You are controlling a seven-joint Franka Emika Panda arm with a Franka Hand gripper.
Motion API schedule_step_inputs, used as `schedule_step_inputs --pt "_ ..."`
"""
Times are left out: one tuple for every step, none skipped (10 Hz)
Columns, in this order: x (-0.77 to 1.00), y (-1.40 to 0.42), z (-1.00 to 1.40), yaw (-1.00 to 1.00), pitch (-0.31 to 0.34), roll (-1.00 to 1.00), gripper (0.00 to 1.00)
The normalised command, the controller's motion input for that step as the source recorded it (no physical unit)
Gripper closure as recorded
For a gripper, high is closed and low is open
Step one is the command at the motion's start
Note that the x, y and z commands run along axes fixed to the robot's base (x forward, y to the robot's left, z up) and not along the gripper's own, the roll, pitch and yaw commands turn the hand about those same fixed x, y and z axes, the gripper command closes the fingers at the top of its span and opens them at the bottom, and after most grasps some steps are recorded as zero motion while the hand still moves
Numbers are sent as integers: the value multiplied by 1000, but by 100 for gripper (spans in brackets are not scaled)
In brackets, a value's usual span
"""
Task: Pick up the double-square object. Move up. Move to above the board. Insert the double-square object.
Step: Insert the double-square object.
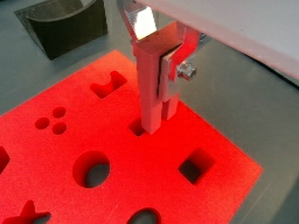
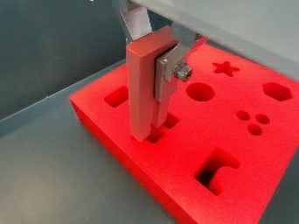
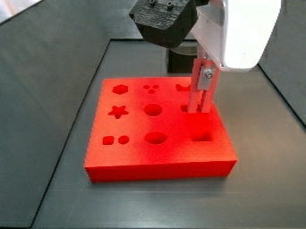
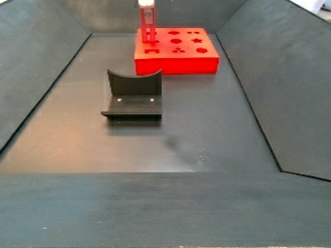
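While the claw (image 1: 165,63) hangs directly over the board (image 1: 82,122), its flat silver fingers (image 2: 170,61) are closed on the upper part of the double-square object (image 2: 145,87), a slim pinkish-red peg held upright. Below the claw, the peg's lower end is just above a square cut-out near the board's edge, as both wrist views show. In a side view, the dark fixture (image 4: 132,95) stands on the grey worktop (image 4: 168,136), well apart from the claw.
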Motion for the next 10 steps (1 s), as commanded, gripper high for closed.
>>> schedule_step_inputs --pt "-391 191 0 174 0 -13 100" --pt "0 -26 -26 0 -10 0 100" --pt "-49 0 -60 0 0 0 100" --pt "54 0 -411 0 -47 -40 100" --pt "129 0 -574 0 -99 -31 100" --pt "111 137 -537 0 -70 -33 100" --pt "103 197 -543 0 -24 -43 100" --pt "100 274 -471 -23 -6 -64 100" --pt "43 23 -463 -160 -6 0 100" --pt "-123 -394 -583 -243 -153 151 100"
